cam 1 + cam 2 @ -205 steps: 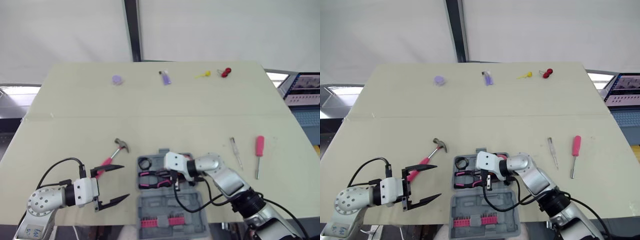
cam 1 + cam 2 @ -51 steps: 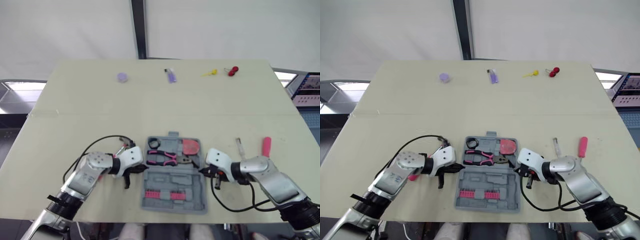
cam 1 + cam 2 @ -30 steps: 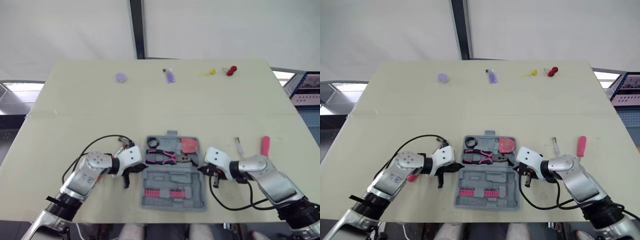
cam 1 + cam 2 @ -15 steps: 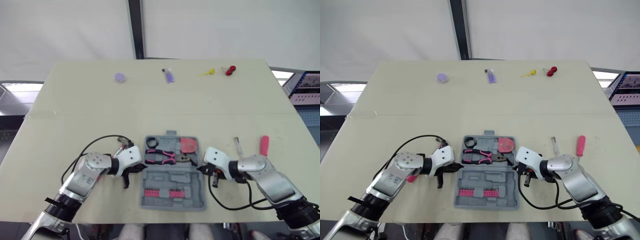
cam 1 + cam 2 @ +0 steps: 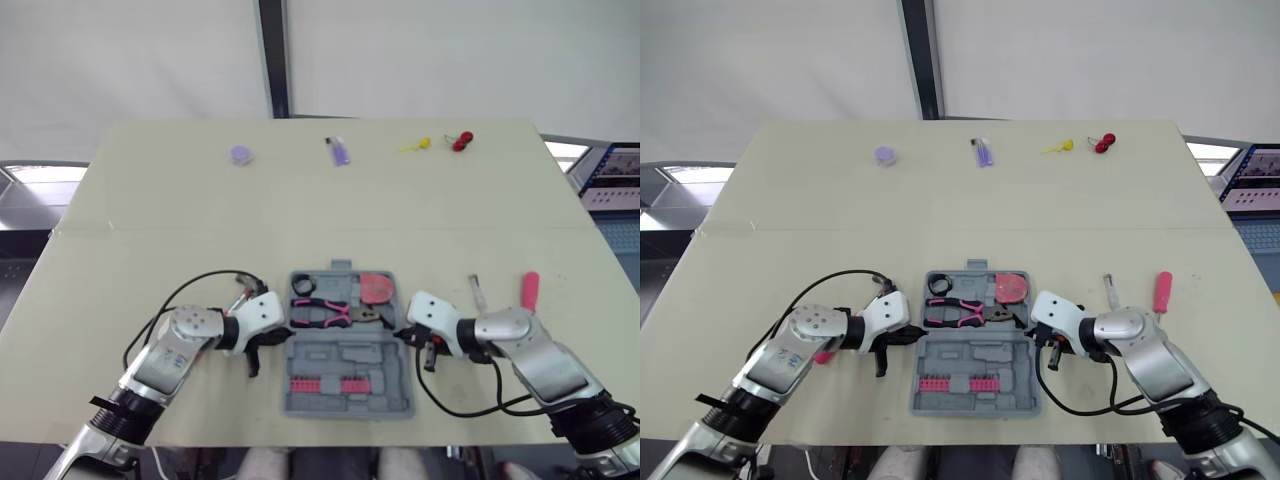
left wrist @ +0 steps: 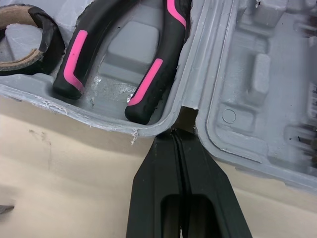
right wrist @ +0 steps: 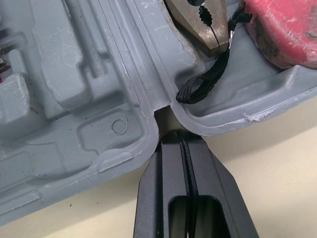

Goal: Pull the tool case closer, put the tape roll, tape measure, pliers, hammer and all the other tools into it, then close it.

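Cream table point(image 5: 150, 230), white wall point(image 5: 130, 60) behind, open tool case point(image 5: 345, 357) — left pincer point(image 6: 177, 135) and right pincer point(image 7: 182, 135) closed, empty

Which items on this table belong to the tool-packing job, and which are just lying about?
Job: tool case, tape roll, pliers, tape measure, hammer, pink screwdriver, small screwdriver.
Lying about, at the far edge: purple disc, purple tube, yellow piece, red piece.
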`<state>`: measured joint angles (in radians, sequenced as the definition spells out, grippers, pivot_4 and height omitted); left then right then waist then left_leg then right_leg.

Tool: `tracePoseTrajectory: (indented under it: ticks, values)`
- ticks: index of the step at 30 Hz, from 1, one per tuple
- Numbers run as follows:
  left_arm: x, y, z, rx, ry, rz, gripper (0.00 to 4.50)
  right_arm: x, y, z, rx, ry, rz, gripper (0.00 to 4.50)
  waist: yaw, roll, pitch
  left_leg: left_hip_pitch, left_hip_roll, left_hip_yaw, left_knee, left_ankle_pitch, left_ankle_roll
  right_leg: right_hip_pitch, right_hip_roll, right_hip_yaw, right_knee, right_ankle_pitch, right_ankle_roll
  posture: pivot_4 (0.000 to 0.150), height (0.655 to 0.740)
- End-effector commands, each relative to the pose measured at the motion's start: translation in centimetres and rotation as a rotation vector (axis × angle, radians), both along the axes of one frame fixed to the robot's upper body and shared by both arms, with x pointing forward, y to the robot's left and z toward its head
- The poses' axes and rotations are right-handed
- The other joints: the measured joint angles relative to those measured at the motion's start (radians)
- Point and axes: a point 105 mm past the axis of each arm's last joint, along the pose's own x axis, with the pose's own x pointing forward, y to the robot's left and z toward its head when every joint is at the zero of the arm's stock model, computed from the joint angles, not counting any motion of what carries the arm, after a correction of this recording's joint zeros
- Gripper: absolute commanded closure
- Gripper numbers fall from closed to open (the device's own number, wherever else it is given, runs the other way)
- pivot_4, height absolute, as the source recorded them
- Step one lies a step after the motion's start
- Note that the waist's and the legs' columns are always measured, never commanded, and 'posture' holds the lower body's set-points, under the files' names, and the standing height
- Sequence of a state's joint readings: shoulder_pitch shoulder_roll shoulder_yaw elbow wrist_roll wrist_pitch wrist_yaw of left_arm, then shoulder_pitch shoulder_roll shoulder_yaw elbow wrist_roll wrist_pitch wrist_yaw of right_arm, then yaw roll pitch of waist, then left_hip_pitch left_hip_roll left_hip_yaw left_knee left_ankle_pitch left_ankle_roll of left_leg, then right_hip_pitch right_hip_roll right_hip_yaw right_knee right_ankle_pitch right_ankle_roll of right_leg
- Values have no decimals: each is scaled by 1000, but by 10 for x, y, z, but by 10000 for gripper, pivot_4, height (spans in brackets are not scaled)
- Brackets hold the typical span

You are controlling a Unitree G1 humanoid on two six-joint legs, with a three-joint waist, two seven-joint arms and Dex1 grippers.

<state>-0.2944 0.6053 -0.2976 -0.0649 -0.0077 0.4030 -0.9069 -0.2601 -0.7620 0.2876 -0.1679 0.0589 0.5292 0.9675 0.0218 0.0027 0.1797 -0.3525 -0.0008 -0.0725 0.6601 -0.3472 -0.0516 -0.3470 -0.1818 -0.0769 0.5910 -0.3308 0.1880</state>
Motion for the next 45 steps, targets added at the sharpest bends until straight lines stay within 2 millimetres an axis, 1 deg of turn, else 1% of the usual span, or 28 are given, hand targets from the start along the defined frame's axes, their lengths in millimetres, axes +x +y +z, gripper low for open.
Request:
tracePoseTrajectory:
  ticks: [1, 3, 9, 22, 26, 35, 38, 45]
  values:
    - [-6, -11, 5, -27, -23, -41, 45000, -4, 5, 5, 19, -9, 23, 44752, 0, 0, 0, 0, 0, 0, 0, 0, 0, 0, 0, 0, 0, 0, 0, 1500, 7400]
    - [-7, -12, 4, -28, -19, -45, 45000, -7, 5, 3, 15, 2, 29, 44752, 1, 0, 0, 0, 0, 0, 0, 0, 0, 0, 0, 0, 0, 0, 0, 1500, 7400]
    - [-9, -13, 3, -29, -13, -48, 45000, -5, 3, 3, 15, -5, 18, 44752, 1, 0, 0, 0, 0, 0, 0, 0, 0, 0, 0, 0, 0, 0, 0, 1500, 7400]
    - [-5, -11, 2, -18, -27, -39, 45000, -10, 5, 3, 22, 12, 20, 44752, 3, 0, 0, 0, 0, 0, 0, 0, 0, 0, 0, 0, 0, 0, 0, 1500, 7400]
    - [-7, -12, 1, -19, -25, -44, 45000, -11, 5, 2, 23, 12, 18, 44752, 2, 0, 0, 0, 0, 0, 0, 0, 0, 0, 0, 0, 0, 0, 0, 1500, 7400]
    - [-7, -11, 1, -18, -24, -44, 45000, -7, 3, 3, 17, -4, 2, 44752, 2, 0, 0, 0, 0, 0, 0, 0, 0, 0, 0, 0, 0, 0, 0, 1500, 7400]
    - [-6, -9, 0, -15, -24, -39, 45000, -6, 2, 2, 14, -4, -1, 44752, 2, 0, 0, 0, 0, 0, 0, 0, 0, 0, 0, 0, 0, 0, 0, 1500, 7400]
    - [-6, -4, -1, -9, -23, -27, 45000, -5, -8, 1, -5, -7, -24, 44752, 2, 0, 0, 0, 0, 0, 0, 0, 0, 0, 0, 0, 0, 0, 0, 1500, 7400]
